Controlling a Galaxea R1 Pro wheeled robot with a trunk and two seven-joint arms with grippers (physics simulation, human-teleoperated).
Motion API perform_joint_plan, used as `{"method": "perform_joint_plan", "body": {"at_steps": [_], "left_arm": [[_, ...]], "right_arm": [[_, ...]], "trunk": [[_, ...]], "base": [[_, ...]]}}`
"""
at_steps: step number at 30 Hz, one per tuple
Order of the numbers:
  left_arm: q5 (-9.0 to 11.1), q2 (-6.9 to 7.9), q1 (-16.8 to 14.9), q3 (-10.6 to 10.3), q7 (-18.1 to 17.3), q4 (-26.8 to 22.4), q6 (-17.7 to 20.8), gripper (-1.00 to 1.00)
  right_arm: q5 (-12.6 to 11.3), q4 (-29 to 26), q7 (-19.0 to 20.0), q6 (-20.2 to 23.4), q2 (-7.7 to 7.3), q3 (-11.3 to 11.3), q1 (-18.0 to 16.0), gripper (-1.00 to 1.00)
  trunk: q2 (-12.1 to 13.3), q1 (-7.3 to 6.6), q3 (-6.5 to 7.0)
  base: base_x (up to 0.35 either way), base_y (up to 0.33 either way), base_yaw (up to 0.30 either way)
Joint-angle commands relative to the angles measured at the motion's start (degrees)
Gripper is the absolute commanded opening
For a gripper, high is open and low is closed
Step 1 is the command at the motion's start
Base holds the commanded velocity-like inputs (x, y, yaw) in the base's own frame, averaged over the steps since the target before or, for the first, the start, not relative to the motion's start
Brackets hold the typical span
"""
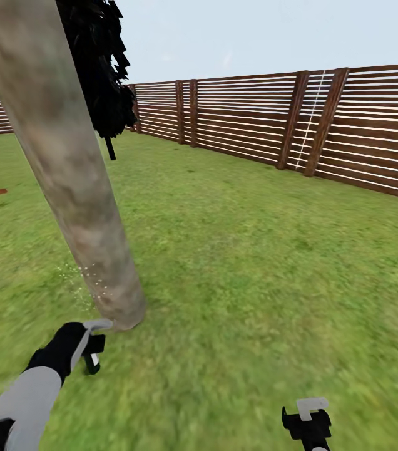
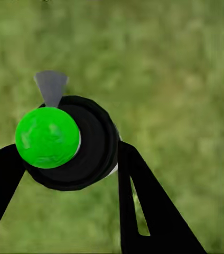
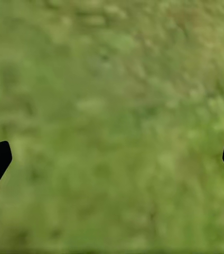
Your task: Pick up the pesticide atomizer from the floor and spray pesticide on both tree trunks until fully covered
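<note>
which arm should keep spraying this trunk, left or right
Left. The left hand already grips the atomizer near the tree trunk base; the right hand is open over grass.

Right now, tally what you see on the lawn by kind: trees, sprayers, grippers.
Trees: 2, the thick pale trunk and the black-leaved tree behind it
Sprayers: 1, the atomizer in the left gripper
Grippers: 2, with the right gripper
Total: 5

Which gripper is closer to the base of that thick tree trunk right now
Left. The left gripper, shut on the atomizer, sits just short of the tree trunk base, where white pesticide specks drift. The right gripper hangs open over grass, well off to the trunk's right.
</note>
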Motion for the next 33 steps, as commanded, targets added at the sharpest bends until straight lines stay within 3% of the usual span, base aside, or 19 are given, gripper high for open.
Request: {"method": "perform_joint_plan", "body": {"at_steps": [1, 4, 18, 24, 30, 33], "left_arm": [[-0.74, -1.26, -0.13, 0.00, 0.06, -0.06, -0.01, -1.00], [-0.80, -2.17, -0.18, -0.06, 0.13, -0.10, -0.01, -1.00], [-1.25, -1.11, 0.11, 0.35, 0.62, -0.23, -0.01, -1.00], [-1.33, -1.04, 0.08, 0.43, 0.70, -2.51, 0.07, -1.00], [-1.05, 1.59, 0.05, 0.51, 0.71, -2.65, 0.03, -1.00], [-1.00, 1.88, -0.08, 0.52, 0.71, -2.66, 0.08, -1.00]], "right_arm": [[0.03, 0.00, 0.00, 0.00, 0.01, 0.01, 0.02, 1.00], [0.01, 0.00, 0.00, 0.00, 0.00, 0.01, 0.01, 1.00], [-0.03, 0.00, 0.00, 0.00, -0.08, 0.01, 0.02, 1.00], [0.03, 0.00, 0.00, 0.00, -0.04, 0.02, 0.00, 1.00], [0.04, 0.00, 0.00, -0.01, 0.01, 0.02, 0.00, 1.00], [0.04, 0.00, 0.00, 0.00, 0.01, 0.02, 0.03, 1.00]], "trunk": [[0.00, 0.00, 0.00], [0.00, 0.00, 0.00], [0.00, 0.00, 0.00], [0.00, 0.00, 0.00], [0.00, 0.00, 0.00], [0.00, 0.00, 0.00]], "base": [[0.000, 0.000, 0.000], [0.000, 0.000, 0.027], [0.017, -0.236, 0.044], [0.093, -0.275, 0.161], [0.138, -0.273, 0.275], [0.144, -0.271, 0.095]]}}
